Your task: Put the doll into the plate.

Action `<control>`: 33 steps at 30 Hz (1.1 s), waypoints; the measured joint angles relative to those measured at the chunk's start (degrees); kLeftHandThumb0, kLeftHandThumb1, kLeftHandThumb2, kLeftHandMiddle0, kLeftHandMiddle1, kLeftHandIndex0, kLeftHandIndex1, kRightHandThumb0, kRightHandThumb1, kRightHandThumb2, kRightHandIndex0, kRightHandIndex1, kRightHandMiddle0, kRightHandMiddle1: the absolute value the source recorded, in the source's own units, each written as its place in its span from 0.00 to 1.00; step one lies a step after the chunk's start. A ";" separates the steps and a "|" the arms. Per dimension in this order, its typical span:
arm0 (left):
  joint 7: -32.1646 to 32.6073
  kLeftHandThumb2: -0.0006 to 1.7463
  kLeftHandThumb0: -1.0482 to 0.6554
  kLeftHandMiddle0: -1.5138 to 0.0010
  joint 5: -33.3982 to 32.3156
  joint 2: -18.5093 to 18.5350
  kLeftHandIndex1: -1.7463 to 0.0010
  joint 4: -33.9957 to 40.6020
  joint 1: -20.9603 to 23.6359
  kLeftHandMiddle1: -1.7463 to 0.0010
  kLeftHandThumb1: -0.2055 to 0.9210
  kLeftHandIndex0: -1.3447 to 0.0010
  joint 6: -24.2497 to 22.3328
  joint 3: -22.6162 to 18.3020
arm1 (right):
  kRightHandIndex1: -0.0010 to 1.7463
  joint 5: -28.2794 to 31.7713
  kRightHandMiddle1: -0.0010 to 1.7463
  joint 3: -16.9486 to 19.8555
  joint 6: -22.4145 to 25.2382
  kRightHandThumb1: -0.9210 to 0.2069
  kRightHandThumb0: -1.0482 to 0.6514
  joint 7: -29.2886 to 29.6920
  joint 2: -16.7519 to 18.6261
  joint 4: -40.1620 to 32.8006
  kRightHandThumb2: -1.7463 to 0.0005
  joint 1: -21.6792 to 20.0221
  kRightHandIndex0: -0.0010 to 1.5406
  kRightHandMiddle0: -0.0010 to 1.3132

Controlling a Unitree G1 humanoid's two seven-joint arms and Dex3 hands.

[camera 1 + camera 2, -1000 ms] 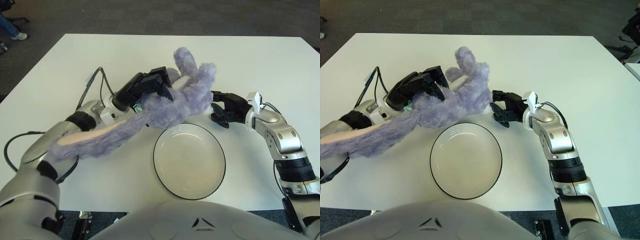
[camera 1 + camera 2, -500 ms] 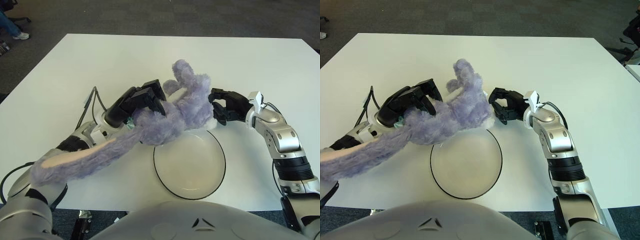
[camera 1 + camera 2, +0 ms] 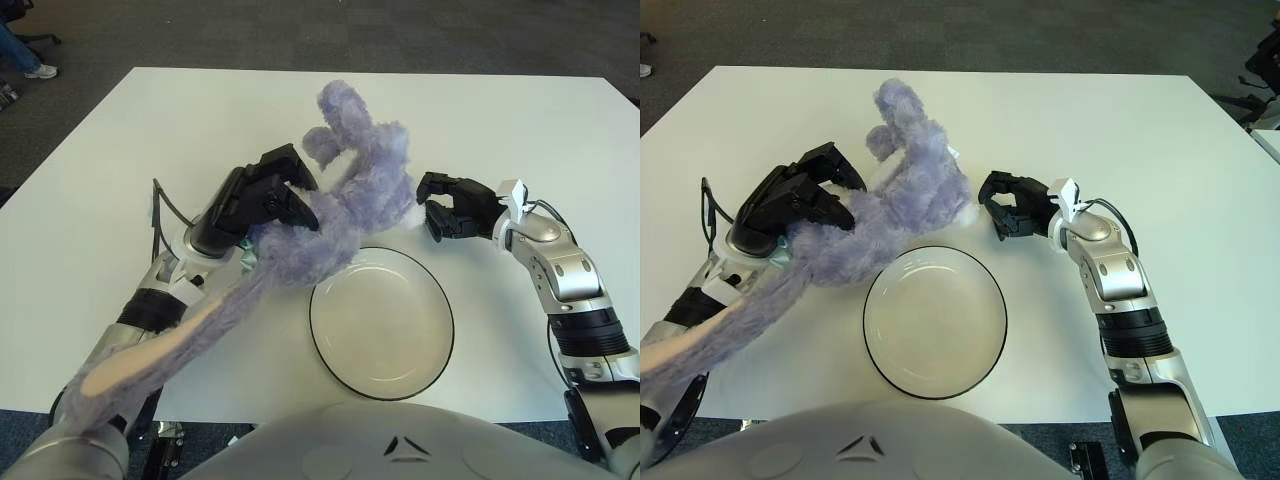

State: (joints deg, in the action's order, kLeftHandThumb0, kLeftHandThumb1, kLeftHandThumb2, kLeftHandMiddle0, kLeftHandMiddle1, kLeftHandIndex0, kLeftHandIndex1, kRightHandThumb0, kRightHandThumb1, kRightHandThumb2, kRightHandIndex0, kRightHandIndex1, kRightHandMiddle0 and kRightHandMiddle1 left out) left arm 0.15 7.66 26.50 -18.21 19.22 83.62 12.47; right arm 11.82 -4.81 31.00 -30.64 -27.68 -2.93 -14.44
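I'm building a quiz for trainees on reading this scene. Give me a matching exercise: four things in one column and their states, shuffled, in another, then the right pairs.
Things:
1. doll
2. plate
3. left hand
4. right hand

States:
A. holds nothing, white with a dark rim
B. fingers curled, apart from the plush, gripping nothing
C. purple and furry, lifted beside the dish
D. clamped on the plush

Pairs: 1-C, 2-A, 3-D, 4-B
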 measured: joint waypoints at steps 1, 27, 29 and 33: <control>-0.52 0.80 0.61 0.64 0.20 -0.07 0.01 -0.07 0.06 0.00 0.40 0.59 0.01 -0.34 | 1.00 0.00 0.99 0.01 -0.26 0.31 0.61 -0.03 0.00 0.12 0.41 0.00 0.21 0.24; -4.55 0.76 0.61 0.67 -0.77 -2.18 0.01 -7.74 9.44 0.00 0.46 0.63 8.44 7.94 | 1.00 0.75 1.00 0.74 -0.83 0.29 0.61 -0.57 0.38 1.90 0.43 -0.52 0.20 0.23; -4.56 0.76 0.61 0.67 -1.92 -1.52 0.01 -7.76 10.65 0.00 0.45 0.63 8.48 11.20 | 1.00 0.74 1.00 0.35 -0.81 0.28 0.61 -0.69 0.33 1.89 0.44 -0.75 0.19 0.22; -4.85 0.76 0.61 0.67 -5.38 1.14 0.01 -8.34 14.54 0.00 0.45 0.63 8.51 19.02 | 1.00 0.75 1.00 -0.13 -0.26 0.27 0.61 -1.32 0.10 1.93 0.45 -1.32 0.19 0.21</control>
State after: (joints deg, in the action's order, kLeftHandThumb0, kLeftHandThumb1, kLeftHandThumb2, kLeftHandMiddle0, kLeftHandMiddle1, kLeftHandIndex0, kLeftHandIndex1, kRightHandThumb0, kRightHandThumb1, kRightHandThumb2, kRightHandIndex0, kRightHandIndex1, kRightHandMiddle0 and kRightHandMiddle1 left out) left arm -4.70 2.28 27.63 -26.55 33.76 92.13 31.50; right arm 12.57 -4.94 30.73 -31.96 -27.57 -1.00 -15.77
